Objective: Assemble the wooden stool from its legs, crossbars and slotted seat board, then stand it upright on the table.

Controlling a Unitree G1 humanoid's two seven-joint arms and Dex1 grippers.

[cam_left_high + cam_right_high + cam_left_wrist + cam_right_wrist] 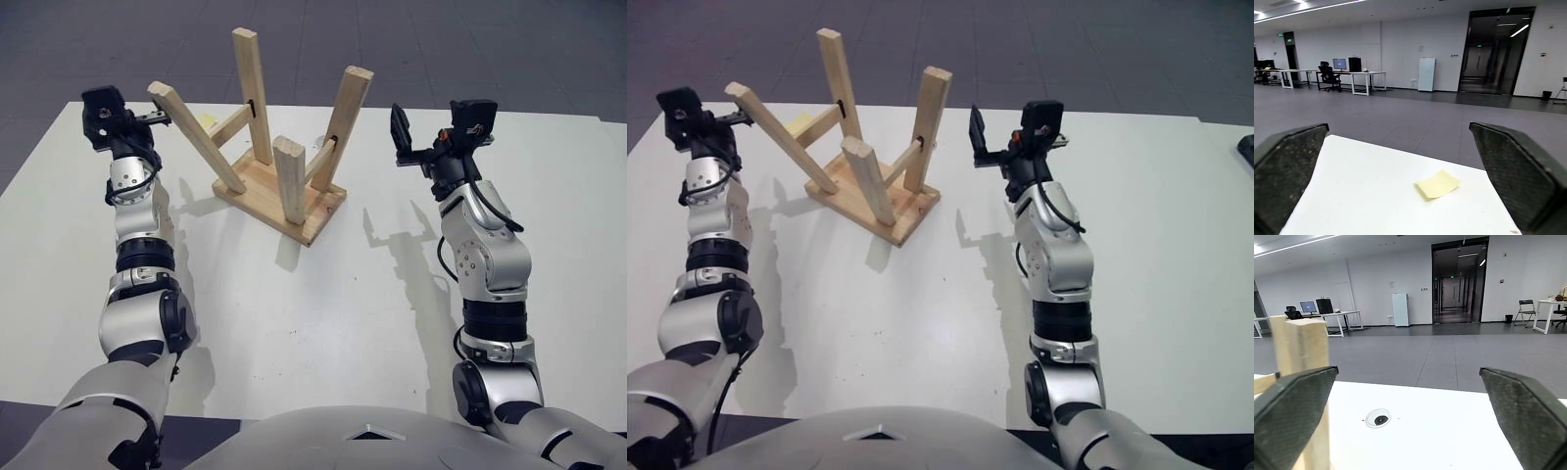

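The wooden stool stands upside down on the white table (294, 313): its seat board (257, 186) lies flat and its legs point up, joined by crossbars (230, 124). My left gripper (155, 118) hovers just to the left of the splayed left leg (196, 137), near its top, open and holding nothing (1400, 181). My right gripper (416, 142) hangs to the right of the right rear leg (343, 122), open and apart from it. In the right wrist view (1405, 416) that leg (1300, 357) rises beside one finger (1288, 416).
A yellow sticky note (1437, 184) lies on the table behind the stool, and a round cable hole (1377, 418) sits near the far edge. The table's front and right parts are bare. An office floor with desks lies beyond.
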